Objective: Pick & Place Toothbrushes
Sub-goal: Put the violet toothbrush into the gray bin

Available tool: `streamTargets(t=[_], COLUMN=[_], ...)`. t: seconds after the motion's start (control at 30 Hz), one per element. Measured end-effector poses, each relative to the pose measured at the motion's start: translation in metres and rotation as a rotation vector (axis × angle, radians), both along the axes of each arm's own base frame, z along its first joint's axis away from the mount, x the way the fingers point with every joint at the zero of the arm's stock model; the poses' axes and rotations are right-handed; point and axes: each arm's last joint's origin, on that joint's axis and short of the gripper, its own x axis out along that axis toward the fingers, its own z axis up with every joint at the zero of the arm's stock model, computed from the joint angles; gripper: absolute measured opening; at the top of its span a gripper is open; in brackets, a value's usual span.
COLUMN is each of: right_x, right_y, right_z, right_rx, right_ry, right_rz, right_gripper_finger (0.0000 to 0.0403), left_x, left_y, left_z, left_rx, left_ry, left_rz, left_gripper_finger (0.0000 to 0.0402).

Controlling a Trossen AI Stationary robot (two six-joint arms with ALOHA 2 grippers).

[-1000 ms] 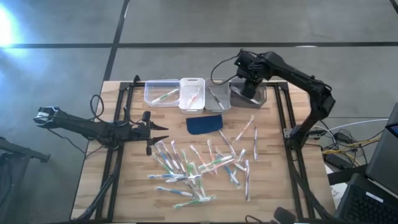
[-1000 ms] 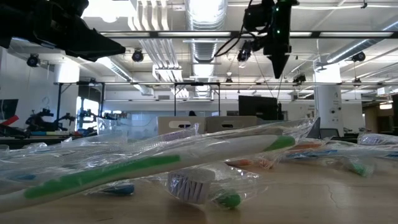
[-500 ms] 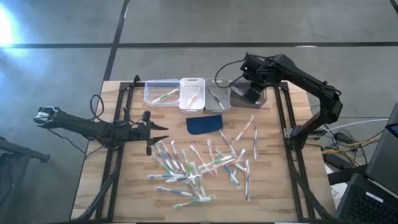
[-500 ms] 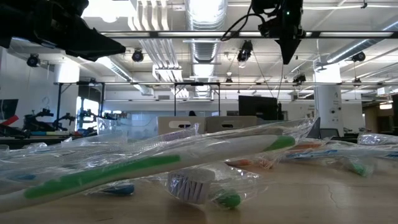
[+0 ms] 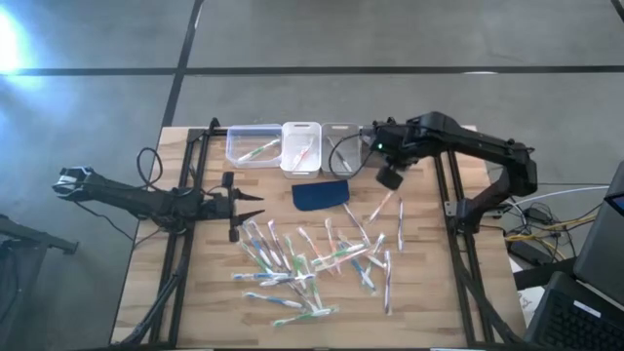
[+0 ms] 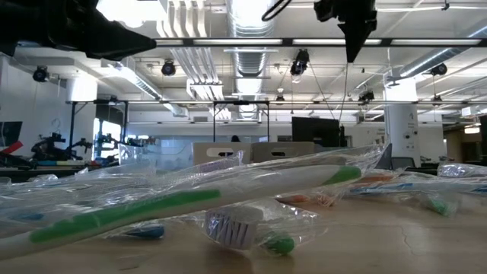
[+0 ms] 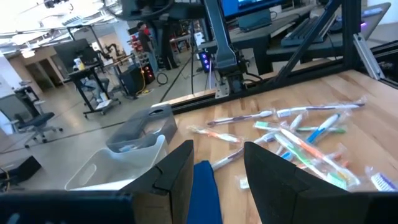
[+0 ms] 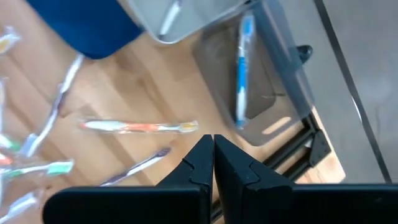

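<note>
High view: the right gripper (image 5: 389, 177) has been carried off the grey bin (image 5: 390, 146), where it hung a second ago, and is now seen just in front of that bin, above bare table beside the dark blue pad (image 5: 321, 194). Nothing is carried in it, so a drop appears finished and a fresh pick is probably due. The toothbrushes (image 5: 312, 258) are mostly scattered ahead of and below this gripper; a few lie in the clear bins (image 5: 253, 146). The left gripper (image 5: 244, 208) is parked at the pile's edge.

Low view: the right gripper (image 6: 354, 38) hangs high, its fingers drawn to a point; wrapped toothbrushes (image 6: 190, 199) fill the foreground, their plastic sleeves plain only here.

Left wrist view: the left fingers (image 7: 273, 180) are held partly apart, empty, with the pile (image 7: 298, 130) beyond.

Right wrist view: the right fingers (image 8: 202, 162) are pressed together on nothing. Only here is the blue toothbrush (image 8: 243, 68) inside the grey bin (image 8: 277, 74) revealed, beyond the fingertips.
</note>
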Motion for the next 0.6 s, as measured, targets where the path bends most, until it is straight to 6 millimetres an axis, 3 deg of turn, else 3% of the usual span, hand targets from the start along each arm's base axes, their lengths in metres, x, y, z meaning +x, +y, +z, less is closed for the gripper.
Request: streamTargets(t=[0.2, 0.5, 0.6], right_x=[0.007, 0.008, 0.008], right_y=[0.026, 0.068, 0.079], right_z=[0.000, -0.002, -0.005], right_rx=[0.009, 0.001, 0.011], right_ry=[-0.044, 0.013, 0.001], right_rz=[0.006, 0.243, 0.218], right_gripper_finger=[0.0008, 0.0008, 0.0008], left_x=[0.000, 0.000, 0.000], left_y=[0.000, 0.000, 0.000], left_z=[0.000, -0.001, -0.001], left_rx=[0.000, -0.001, -0.001], left_ry=[0.005, 0.006, 0.008], left_rz=[0.000, 0.000, 0.000], left_gripper_finger=[0.0147, 0.0147, 0.0147])
